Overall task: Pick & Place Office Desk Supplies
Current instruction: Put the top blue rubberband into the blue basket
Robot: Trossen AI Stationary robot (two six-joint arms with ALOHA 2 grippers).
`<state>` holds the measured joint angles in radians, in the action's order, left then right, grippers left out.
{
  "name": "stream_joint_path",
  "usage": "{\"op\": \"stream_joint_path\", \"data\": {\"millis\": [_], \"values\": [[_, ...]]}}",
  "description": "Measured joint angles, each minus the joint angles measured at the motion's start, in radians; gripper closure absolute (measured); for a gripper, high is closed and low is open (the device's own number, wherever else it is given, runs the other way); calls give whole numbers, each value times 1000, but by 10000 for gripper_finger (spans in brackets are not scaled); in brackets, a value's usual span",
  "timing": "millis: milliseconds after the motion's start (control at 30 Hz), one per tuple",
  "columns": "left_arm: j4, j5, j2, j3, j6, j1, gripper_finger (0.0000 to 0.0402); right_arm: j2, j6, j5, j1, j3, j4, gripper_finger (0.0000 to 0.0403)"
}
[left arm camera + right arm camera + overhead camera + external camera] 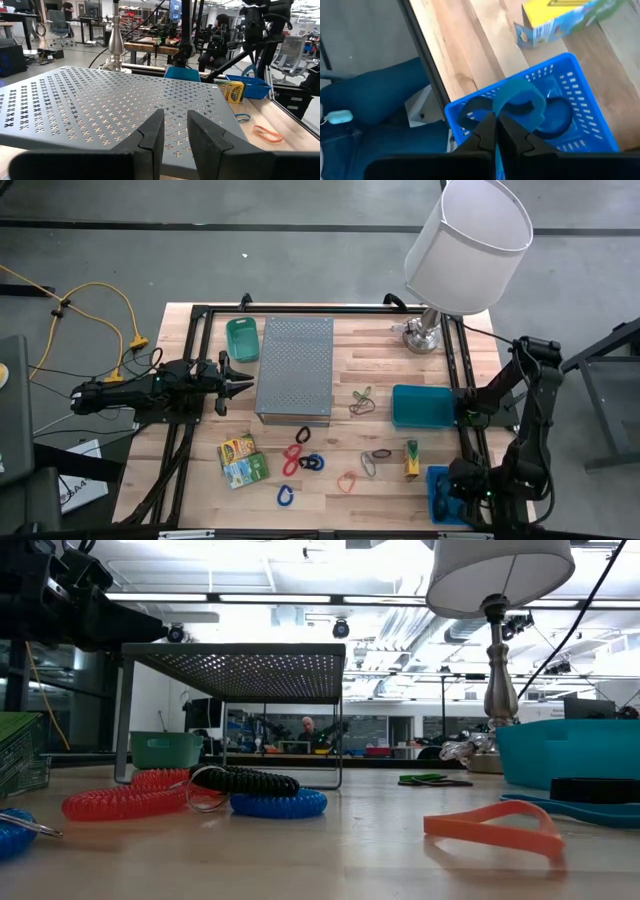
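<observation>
My right gripper (496,122) hangs over the blue basket (580,80) at the table's near right corner, shut on a blue rubber band (520,97). Dark bands (470,112) lie in the basket. My left gripper (175,132) waits at the table's left, level and open with nothing between its fingers, facing the grey perforated stand (294,368). Loose on the table lie yellow-green packets (240,460), red coil loops (293,456), a blue loop (286,496), an orange band (347,481) and a crayon box (411,460). My right gripper pinches the blue rubber band between its two fingers at one side of its loop (501,111). The fingers come from above, slanting down. The loop stands out beyond the fingertips over the inside of the blue basket; whether it touches the basket I cannot tell.
A teal bin (423,406) stands just beyond the blue basket, and a lamp (462,250) at the far right. A green bin (242,338) sits at the stand's far left. Green and dark bands (362,402) lie between stand and teal bin. Dark frame rails (462,370) edge the table.
</observation>
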<state>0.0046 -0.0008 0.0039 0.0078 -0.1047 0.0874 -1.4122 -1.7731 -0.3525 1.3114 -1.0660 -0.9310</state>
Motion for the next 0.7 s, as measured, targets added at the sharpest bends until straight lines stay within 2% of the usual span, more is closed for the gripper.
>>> {"op": "stream_joint_path", "data": {"millis": [500,700], "values": [[0,0,0,0,0,0,323,-10,-4,11,5,0,-10,399],[0,0,0,0,0,0,323,-10,-4,11,5,0,-15,374]]}}
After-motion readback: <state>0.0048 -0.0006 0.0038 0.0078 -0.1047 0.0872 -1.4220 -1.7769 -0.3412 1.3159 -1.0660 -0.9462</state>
